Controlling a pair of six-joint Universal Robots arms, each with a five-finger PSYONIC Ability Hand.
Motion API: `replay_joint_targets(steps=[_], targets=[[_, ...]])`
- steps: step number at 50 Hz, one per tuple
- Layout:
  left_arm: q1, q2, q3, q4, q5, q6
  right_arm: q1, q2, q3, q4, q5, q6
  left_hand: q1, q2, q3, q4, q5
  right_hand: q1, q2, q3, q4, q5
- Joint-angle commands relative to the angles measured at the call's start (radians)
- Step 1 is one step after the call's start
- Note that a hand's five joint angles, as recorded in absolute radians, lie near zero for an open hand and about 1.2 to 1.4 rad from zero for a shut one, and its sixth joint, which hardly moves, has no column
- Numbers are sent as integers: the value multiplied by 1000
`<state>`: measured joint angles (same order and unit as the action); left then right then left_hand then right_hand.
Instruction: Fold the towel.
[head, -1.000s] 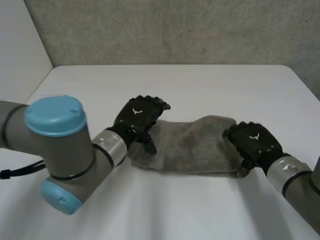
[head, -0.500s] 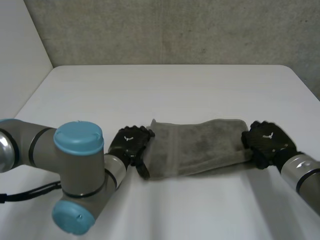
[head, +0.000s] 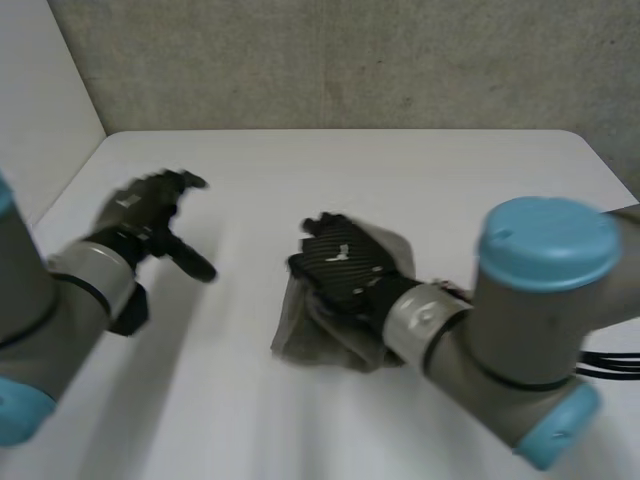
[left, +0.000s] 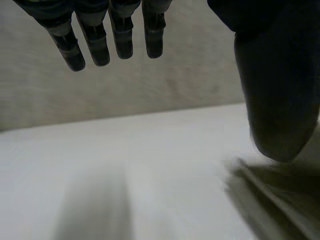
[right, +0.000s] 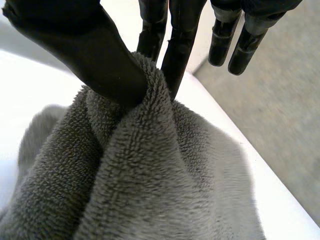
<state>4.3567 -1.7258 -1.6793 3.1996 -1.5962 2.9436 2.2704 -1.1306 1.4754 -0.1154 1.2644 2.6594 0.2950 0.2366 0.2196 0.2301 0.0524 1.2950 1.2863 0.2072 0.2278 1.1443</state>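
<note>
The grey towel (head: 330, 335) lies bunched and doubled over near the middle of the white table (head: 400, 180). My right hand (head: 340, 265) rests on top of it, and in the right wrist view its thumb (right: 85, 50) pinches a fold of the towel (right: 145, 185) against the fingers (right: 176, 35). My left hand (head: 150, 215) hovers above the table well to the left of the towel, fingers (left: 107, 35) straight and spread from the thumb (left: 275, 85), holding nothing. Beside that thumb, an edge of the towel (left: 280, 195) lies on the table.
A grey wall (head: 350, 60) runs behind the table's far edge. My right arm (head: 520, 340) crosses over the table's right side.
My right hand has carried the towel's right end leftward over the rest, doubling it. My left hand has let go of the left end and lifted away to the left.
</note>
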Motion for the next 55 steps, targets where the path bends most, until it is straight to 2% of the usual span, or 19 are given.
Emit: replay_joint_targets(steps=[1,3,4,5,9,11,12,13,14,16,22,27,34,39,41,43,46,55], targets=[[61,-5,12,42,-1,2,54,120,-66,-161,12,85,-120,-61,-45,-56,-52,101,110,-33,-53,77],[55,-23,24,54,1,2,54,132,-69,-176,9,99,-120,-61,-45,-56,-52,101,110,-33,-53,77],[55,-23,24,54,1,2,54,132,-66,-179,4,115,-120,-61,-45,-56,-52,-421,-412,-33,-53,-445],[50,-40,35,57,2,3,47,121,-55,-179,9,138,-120,-61,-45,-56,-52,-1092,-1083,-33,-53,-1116],[20,-90,59,55,13,0,32,43,-10,-176,12,191,-120,-61,-45,-56,-52,-1120,-1112,-33,-53,-1144],[-49,-138,87,57,13,0,12,-12,32,-179,10,221,-120,-61,-45,-56,-52,-1120,-1112,-33,-53,-1144],[-49,-138,87,57,13,0,-18,-64,81,-182,7,252,-120,-61,-45,-56,-52,-1120,-1112,-33,-53,-1144],[-89,-165,105,57,18,0,-58,-110,124,-184,9,276,-120,-61,-45,-56,-52,-1120,-1112,-33,-53,-1144],[-124,-187,124,57,24,0,-58,-110,125,-184,9,277,-120,-61,-45,-56,-52,-1120,-1112,-33,-53,-1144],[-150,-207,136,57,27,0,-127,-176,189,-172,13,339,-120,-61,-45,-56,-52,-1120,-1112,-33,-53,-1144],[-206,-271,161,60,33,0,-219,-201,256,-147,16,461,-120,-61,-45,-56,-52,-1120,-1112,-33,-53,-1144],[-267,-311,173,80,48,2,-284,-138,278,-96,20,540,-120,-61,-45,-56,-52,-1120,-1112,-33,-53,-1144],[-278,-340,170,97,52,35,-290,-45,266,-93,36,551,-120,-61,-45,-56,-52,-1120,-1112,-33,-53,-1144],[-263,-365,136,106,50,146,-276,15,253,-101,101,541,-120,-61,-45,-56,-52,-1120,-1112,-33,-53,-1144],[-224,-382,107,132,50,216,-270,31,252,-104,124,539,-120,-61,-45,-56,-52,-1120,-1112,-33,-53,-1144],[-214,-389,99,137,53,244,-258,61,235,-116,165,516,-120,-61,-45,-56,-52,-1120,-1112,-33,-53,-1144],[-209,-403,96,141,52,282,-258,72,227,-121,181,496,-120,-61,-45,-56,-52,-1120,-1112,-33,-53,-1144],[-207,-414,113,141,53,287,-253,89,223,-125,194,435,-120,-61,-45,-56,-52,-1120,-1112,-33,-53,-1144]])
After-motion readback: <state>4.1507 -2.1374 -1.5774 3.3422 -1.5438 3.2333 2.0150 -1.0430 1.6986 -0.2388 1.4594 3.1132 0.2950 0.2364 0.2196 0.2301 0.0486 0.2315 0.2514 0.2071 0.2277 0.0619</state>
